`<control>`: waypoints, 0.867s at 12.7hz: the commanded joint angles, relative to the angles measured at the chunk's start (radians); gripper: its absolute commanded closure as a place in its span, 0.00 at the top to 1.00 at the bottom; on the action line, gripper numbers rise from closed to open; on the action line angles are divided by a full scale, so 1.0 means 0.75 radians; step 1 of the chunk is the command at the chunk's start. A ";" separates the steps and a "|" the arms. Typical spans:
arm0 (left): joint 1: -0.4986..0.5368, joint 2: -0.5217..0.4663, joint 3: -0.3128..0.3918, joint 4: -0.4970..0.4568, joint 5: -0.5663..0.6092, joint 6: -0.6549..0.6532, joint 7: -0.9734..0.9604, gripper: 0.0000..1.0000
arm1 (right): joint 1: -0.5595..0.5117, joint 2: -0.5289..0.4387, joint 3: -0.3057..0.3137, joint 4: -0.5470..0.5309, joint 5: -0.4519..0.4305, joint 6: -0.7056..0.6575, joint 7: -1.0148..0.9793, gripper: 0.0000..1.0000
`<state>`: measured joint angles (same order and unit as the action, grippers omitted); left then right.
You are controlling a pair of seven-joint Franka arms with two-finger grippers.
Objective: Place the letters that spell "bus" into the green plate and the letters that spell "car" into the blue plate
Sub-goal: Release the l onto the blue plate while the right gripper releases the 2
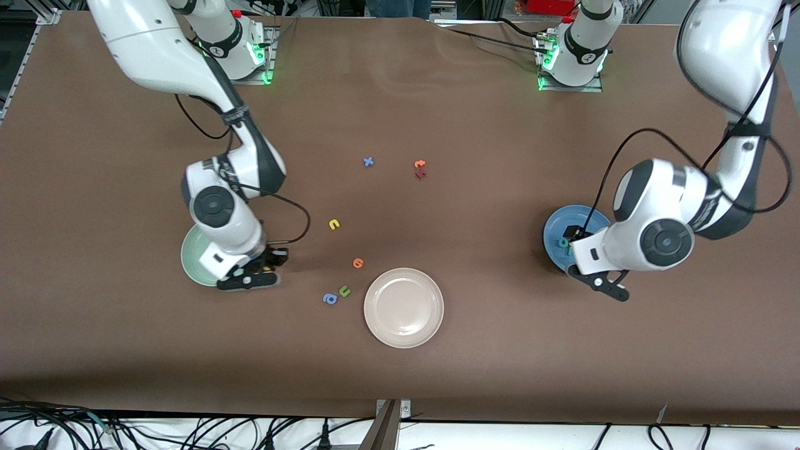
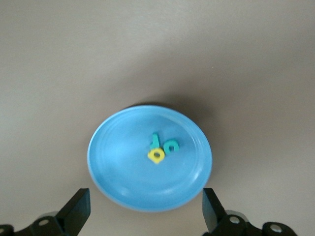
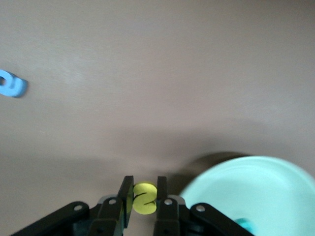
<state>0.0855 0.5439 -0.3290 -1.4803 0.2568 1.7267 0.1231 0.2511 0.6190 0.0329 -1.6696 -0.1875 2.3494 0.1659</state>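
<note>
The yellow s [image 3: 144, 199] was held pinched in the right gripper [image 3: 144, 200] just beside the green plate [image 3: 256, 196], so carrying it over the rim was judged next. Teal c [image 2: 172, 146], yellow a [image 2: 156, 156] and teal r [image 2: 155, 141] lay in the blue plate [image 2: 123, 162] under the wide-open, empty left gripper [image 2: 147, 209]; the yellow u [image 1: 334, 224] was left on the table

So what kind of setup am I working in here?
Likely a robotics lab bench: brown table, arm bases bolted along one edge, loose cables at the other, and plates such as the cream plate among foam letters.
</note>
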 commanded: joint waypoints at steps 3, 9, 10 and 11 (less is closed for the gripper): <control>0.007 -0.201 0.005 0.155 -0.101 -0.254 -0.080 1.00 | -0.034 -0.028 -0.095 -0.046 0.000 -0.026 -0.354 0.14; -0.036 -0.669 0.119 -0.118 -0.297 -0.257 -0.333 1.00 | -0.038 -0.030 -0.095 -0.075 0.007 -0.175 -0.328 0.99; -0.091 -0.723 0.191 -0.169 -0.309 -0.188 -0.360 1.00 | -0.038 -0.032 -0.095 -0.075 0.007 -0.175 -0.326 0.99; -0.150 -0.756 0.276 -0.216 -0.314 -0.123 -0.358 1.00 | -0.038 -0.038 -0.095 -0.077 0.007 -0.175 -0.307 0.99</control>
<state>0.0426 0.0673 -0.2255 -1.5181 0.0555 1.5392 -0.1162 0.2232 0.6174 -0.0402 -1.7104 -0.1871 2.2333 -0.0781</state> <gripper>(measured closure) 0.000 0.410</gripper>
